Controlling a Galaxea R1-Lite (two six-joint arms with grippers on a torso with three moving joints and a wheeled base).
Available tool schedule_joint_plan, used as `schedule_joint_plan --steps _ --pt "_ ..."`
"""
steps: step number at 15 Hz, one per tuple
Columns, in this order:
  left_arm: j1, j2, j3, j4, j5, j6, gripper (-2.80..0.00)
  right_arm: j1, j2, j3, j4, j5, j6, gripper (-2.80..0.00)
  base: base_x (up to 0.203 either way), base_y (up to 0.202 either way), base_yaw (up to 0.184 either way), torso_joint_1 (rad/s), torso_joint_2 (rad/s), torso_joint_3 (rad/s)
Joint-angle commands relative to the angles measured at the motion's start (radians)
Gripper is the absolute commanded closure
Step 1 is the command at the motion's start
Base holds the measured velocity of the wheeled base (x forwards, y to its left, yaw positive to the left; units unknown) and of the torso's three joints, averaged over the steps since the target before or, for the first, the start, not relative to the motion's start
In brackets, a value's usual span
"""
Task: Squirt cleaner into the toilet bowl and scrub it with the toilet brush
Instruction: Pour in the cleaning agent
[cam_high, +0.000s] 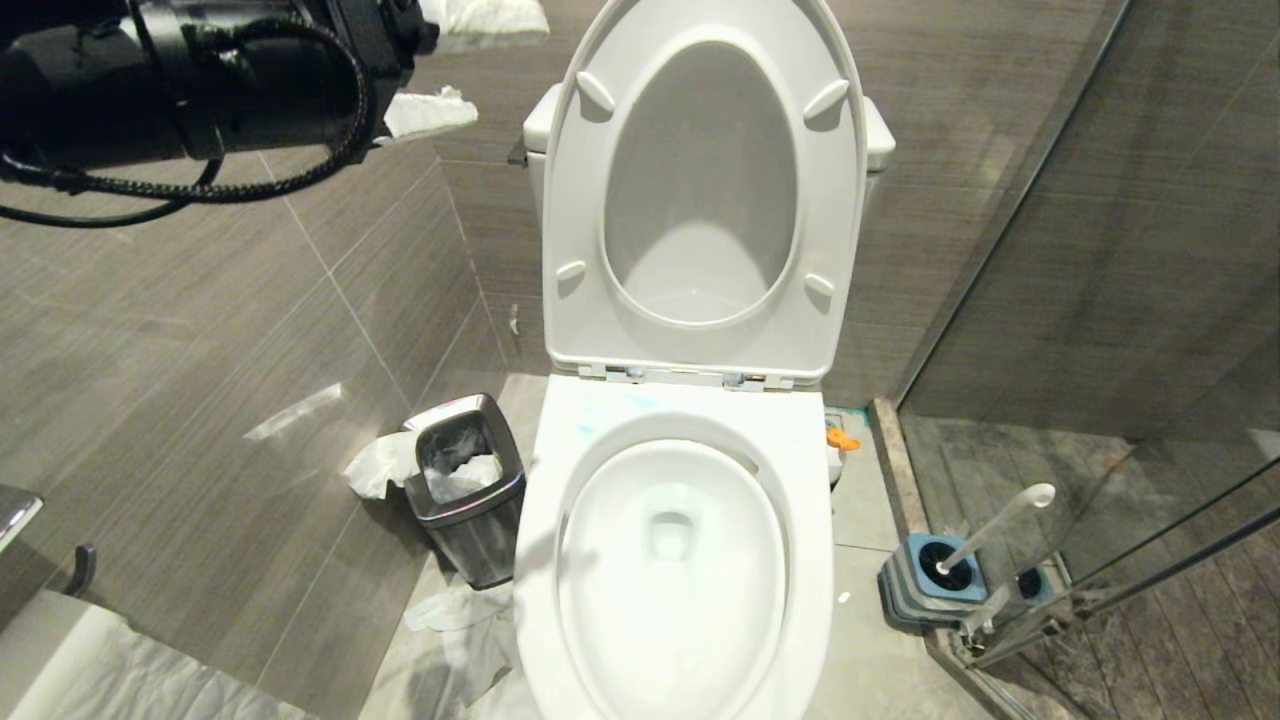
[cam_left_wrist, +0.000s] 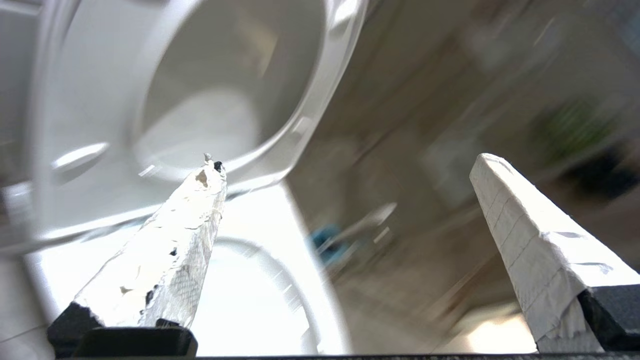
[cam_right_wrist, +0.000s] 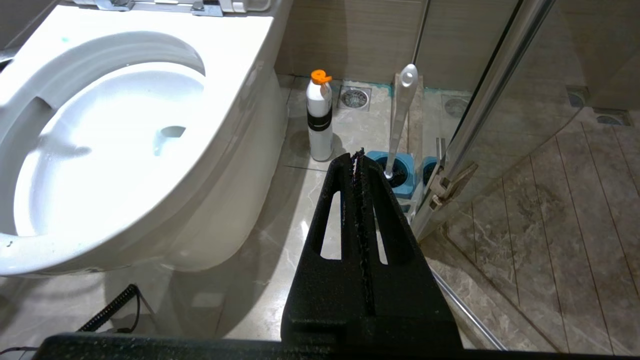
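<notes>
The toilet bowl (cam_high: 680, 405) stands open in the middle, seat and lid raised against the wall. Pale blue cleaner (cam_high: 585, 428) smears the back of its rim, and a faint tint sits round the drain. The toilet brush (cam_high: 1000, 520) leans in its blue holder (cam_high: 935, 580) on the floor to the right, by the glass door. My left arm (cam_high: 200, 80) hangs high at the upper left. Its gripper (cam_left_wrist: 348, 161) is open and empty, white-wrapped fingers (cam_left_wrist: 170, 260) far apart above the bowl. My right gripper (cam_right_wrist: 357, 155) is shut on nothing, low beside the bowl (cam_right_wrist: 240, 65), pointing toward the brush (cam_right_wrist: 400, 120).
A white bottle with an orange cap (cam_right_wrist: 320, 117) stands on the floor between bowl and brush holder (cam_right_wrist: 400, 172). A steel-rimmed bin (cam_high: 470, 490) with tissue sits left of the bowl, with crumpled paper (cam_high: 460, 620) on the floor. The glass shower door (cam_high: 1100, 350) closes off the right.
</notes>
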Motion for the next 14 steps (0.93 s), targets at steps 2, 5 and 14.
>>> schedule_joint_plan --steps 2,5,14 --pt "0.05 -0.043 0.004 0.244 0.008 0.257 -2.8 0.0 0.0 0.0 0.0 0.0 0.001 0.0 0.0 0.0 0.0 0.0 0.0 0.0" --pt "0.103 -0.059 0.032 0.352 0.056 0.264 -2.8 0.0 0.0 0.0 0.0 0.0 0.001 0.0 0.0 0.0 0.0 0.0 0.0 0.0" --pt "0.053 -0.093 0.048 0.434 0.063 -0.306 -2.8 0.0 0.0 0.0 0.0 0.0 0.002 0.0 0.0 0.0 0.0 0.0 0.0 0.0"
